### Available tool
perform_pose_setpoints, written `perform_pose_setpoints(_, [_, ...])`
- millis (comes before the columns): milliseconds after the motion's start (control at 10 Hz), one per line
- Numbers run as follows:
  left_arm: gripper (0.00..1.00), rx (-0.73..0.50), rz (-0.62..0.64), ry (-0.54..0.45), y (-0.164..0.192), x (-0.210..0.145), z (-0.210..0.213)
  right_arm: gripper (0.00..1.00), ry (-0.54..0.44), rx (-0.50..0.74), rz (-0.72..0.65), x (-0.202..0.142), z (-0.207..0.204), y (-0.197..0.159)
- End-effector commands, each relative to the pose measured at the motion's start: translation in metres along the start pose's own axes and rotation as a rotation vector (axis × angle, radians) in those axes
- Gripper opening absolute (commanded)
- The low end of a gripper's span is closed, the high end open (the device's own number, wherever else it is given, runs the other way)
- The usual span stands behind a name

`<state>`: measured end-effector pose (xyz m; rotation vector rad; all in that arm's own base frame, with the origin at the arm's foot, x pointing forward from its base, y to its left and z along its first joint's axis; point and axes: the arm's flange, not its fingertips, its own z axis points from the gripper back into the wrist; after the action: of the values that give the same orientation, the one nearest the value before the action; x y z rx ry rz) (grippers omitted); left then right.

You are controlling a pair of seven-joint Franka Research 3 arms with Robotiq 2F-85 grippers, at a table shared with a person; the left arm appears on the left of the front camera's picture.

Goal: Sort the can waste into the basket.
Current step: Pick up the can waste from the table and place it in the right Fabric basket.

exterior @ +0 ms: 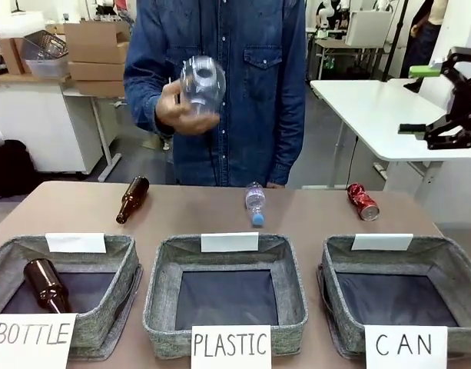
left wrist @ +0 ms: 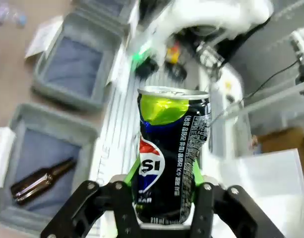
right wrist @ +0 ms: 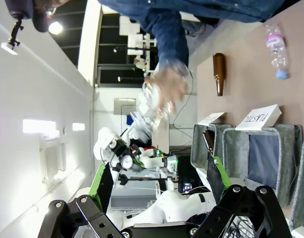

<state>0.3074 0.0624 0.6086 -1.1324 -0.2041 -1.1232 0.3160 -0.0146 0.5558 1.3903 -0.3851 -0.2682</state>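
A dark blue-black can (left wrist: 172, 144) with a round red-white-blue logo stands upright between green pads (left wrist: 133, 171), and my left gripper (left wrist: 164, 174) is shut on it, high above the baskets. A red can (exterior: 363, 201) lies on the table behind the grey basket (exterior: 444, 243) signed "CAN", at the right. That basket's dark bottom is bare. My right gripper (exterior: 444, 100) hangs open in the air at the upper right, well above the red can; in its own view the right gripper (right wrist: 159, 179) has nothing between its fingers.
The person across the table holds a clear plastic bottle (exterior: 202, 83) at chest height. A brown bottle (exterior: 132, 199) and a small plastic bottle (exterior: 255, 204) lie on the table. The "BOTTLE" basket (exterior: 124, 244) holds a brown bottle (exterior: 44, 284); the "PLASTIC" basket (exterior: 160, 254) stands in the middle.
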Motion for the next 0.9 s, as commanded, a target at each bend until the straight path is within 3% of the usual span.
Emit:
perform_pose_setpoints(0, [0.0, -0.242, -0.056, -0.427, 0.024, -0.011, 0.048, 1.0, -0.004, 0.031, 0.025, 0.003, -0.003, 0.001])
perform_pose_setpoints(200, [0.0, -0.343, 0.017, -0.666, 0.049, -0.043, 0.067, 1.0, -0.004, 0.031, 0.025, 0.003, -0.003, 0.001])
perform_pose_setpoints(300, [0.0, -0.147, -0.012, -0.284, 0.036, -0.026, 0.043, 1.0, -0.004, 0.031, 0.025, 0.003, -0.003, 0.001])
perform_pose_setpoints(800, [0.0, -0.147, -0.012, -0.284, 0.036, -0.026, 0.043, 1.0, -0.004, 0.031, 0.025, 0.003, -0.003, 0.001])
